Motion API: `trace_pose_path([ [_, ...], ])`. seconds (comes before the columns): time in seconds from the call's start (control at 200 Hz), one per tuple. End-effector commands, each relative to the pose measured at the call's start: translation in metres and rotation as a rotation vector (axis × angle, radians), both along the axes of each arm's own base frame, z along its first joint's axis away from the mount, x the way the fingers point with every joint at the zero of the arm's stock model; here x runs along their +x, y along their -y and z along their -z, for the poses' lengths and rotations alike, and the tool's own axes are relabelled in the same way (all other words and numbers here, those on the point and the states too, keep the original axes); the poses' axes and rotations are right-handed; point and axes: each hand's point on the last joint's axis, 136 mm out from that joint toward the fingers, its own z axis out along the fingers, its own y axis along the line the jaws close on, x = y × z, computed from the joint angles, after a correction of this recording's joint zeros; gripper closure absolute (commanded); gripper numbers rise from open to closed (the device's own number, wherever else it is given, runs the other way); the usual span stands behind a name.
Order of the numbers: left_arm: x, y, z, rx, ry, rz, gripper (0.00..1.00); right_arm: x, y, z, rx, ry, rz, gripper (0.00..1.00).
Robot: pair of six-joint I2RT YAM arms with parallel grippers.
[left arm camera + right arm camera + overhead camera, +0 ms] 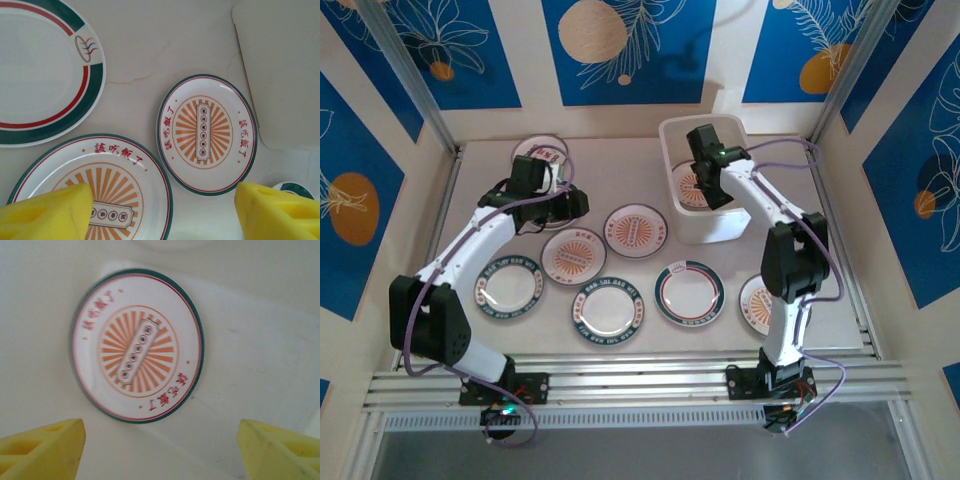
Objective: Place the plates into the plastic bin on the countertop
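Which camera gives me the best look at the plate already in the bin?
Right wrist: the plate lies in the plastic bin, its whole face visible and unobstructed. Top external shows just a slice of it beside the right gripper. Left wrist catches the bin's outer corner.

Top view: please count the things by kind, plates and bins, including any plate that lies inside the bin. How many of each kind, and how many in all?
Plates: 9 in sight, 8 on the countertop and 1 inside the tub
Plastic bin: 1
Total: 10
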Motion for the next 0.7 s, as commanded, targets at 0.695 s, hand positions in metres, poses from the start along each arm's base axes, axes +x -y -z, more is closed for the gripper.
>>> trace_pose_path([
  [0.695, 0.001, 0.055, 0.072, 0.090, -0.173, 0.219, 0.25, -0.104, 0.009, -0.102, -0.272, 0.193, -0.716, 0.27],
])
